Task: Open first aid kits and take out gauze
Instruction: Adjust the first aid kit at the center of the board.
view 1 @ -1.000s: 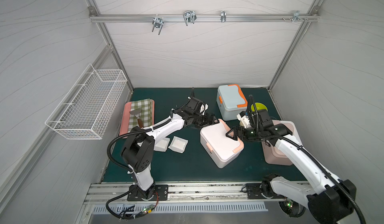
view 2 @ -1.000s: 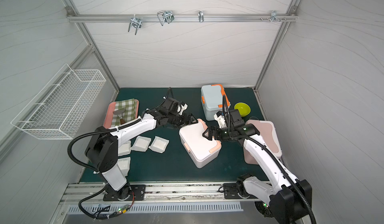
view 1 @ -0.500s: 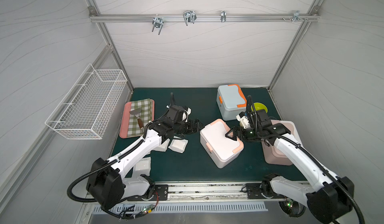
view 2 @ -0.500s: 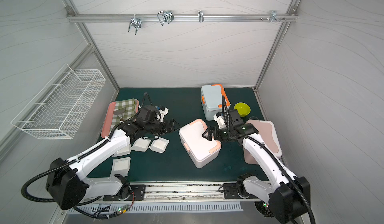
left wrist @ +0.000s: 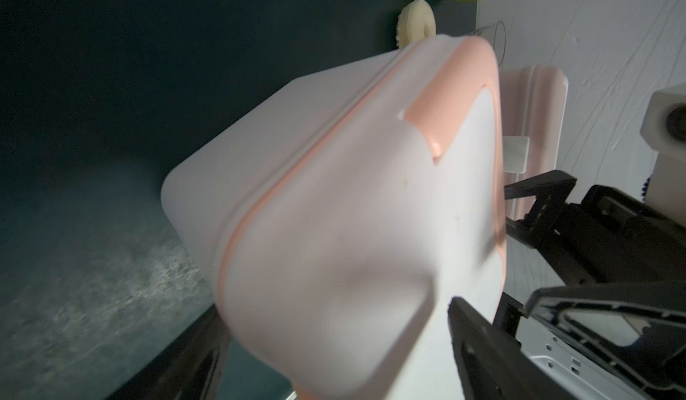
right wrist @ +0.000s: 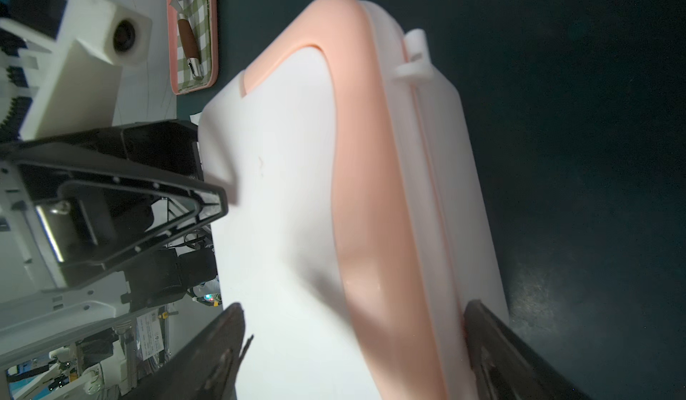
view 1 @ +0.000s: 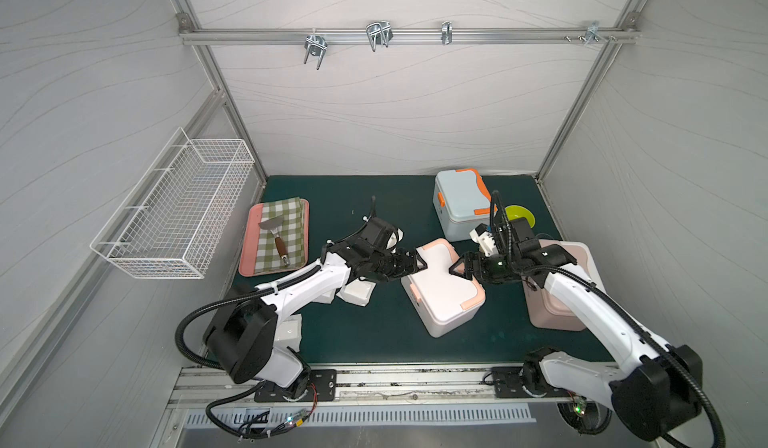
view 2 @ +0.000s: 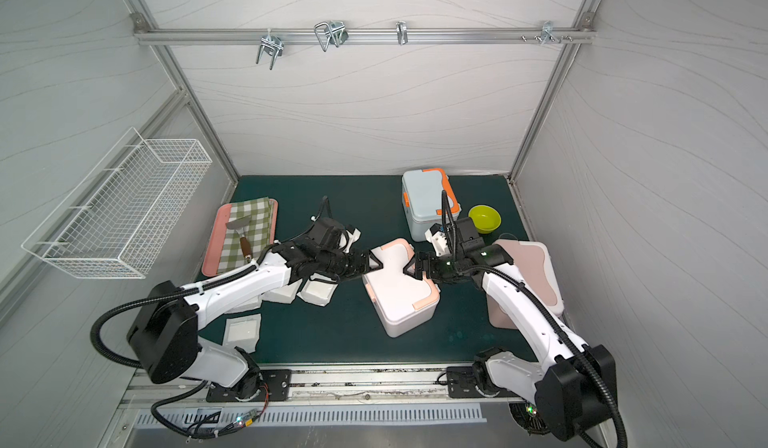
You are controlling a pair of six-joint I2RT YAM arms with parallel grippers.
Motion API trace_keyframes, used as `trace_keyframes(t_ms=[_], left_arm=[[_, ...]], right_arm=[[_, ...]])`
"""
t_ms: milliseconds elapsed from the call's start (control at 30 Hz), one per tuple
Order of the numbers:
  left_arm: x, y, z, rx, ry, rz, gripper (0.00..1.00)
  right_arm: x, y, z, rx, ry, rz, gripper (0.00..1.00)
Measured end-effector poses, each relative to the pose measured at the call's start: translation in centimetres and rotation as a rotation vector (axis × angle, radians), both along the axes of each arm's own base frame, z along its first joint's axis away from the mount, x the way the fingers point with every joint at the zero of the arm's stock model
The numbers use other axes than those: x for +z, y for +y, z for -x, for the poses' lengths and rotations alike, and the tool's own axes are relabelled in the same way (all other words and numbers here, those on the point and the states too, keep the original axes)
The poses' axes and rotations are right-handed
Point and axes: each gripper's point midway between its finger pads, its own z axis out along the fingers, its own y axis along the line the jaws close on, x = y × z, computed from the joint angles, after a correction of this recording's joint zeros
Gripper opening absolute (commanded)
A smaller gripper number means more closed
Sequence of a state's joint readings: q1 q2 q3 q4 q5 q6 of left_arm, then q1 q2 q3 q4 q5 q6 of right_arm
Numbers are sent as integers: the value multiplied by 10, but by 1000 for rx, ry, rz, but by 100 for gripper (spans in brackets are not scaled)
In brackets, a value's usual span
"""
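The white first aid kit with peach trim (view 1: 442, 290) (view 2: 397, 288) lies in the middle of the mat with its lid down. My left gripper (view 1: 415, 264) (left wrist: 334, 305) is open at the kit's left end, with one finger over the lid and one beside the wall. Open as well, my right gripper (view 1: 459, 268) (right wrist: 354, 305) straddles the peach lid edge at the right end. A light blue kit (view 1: 461, 205) stands behind and a pale pink kit (view 1: 577, 254) lies to the right, partly under my right arm. Gauze pads (view 2: 318, 292) (view 2: 243, 329) lie to the left, partly under my left arm.
A pink tray (view 1: 249, 250) with a checked cloth and a spatula lies at the left. Beside the blue kit sits a green bowl (view 1: 519, 215). On the left wall hangs a wire basket (view 1: 178, 209). A cream round thing (left wrist: 415, 23) lies near the bowl.
Half a second ago my left gripper hung just beside the white kit's back left corner; it has swung right to the white kit's left end. My right gripper has stayed at the kit's right end.
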State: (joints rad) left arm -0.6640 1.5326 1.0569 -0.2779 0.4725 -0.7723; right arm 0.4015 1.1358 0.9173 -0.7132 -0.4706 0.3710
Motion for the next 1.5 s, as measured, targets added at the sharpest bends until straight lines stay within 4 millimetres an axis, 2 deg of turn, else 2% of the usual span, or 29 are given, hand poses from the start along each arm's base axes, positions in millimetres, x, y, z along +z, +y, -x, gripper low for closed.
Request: trace_keyframes(t_ms=[200,300,400,467,633,767,900,1133,1333,1500], left_arm=[[16,-36,-36,-28,-39,74,91],[14,-44,-41,-44,-37,100,91],[13,-43,-39,-47,-31,118,91],[10,-37,-35,-38,-28,123,91],[0,-15,-9,-12,5,120,91],[0,-7,10,0,15,133,91],[2,-14,29,-16,23,164,91],[3,-48,54,-77,27,209,91],[-3,-68,49,-77,28,259,91],[-2,-62,44,-55,-10,305,91]], right_arm=[[-1,-12,-2,-49,3,28,92],[0,-19,-6,-83,-3,40,96],[1,-25,-5,-100,-5,60,97],[6,-27,-5,-105,-16,66,98],[29,-28,-5,-102,-73,55,99],[35,-28,-3,-101,-85,49,99],[33,-25,3,-81,-68,56,97],[38,-17,9,-45,-76,54,89],[37,-17,8,-48,-83,75,75],[37,-11,12,-16,-90,115,62]])
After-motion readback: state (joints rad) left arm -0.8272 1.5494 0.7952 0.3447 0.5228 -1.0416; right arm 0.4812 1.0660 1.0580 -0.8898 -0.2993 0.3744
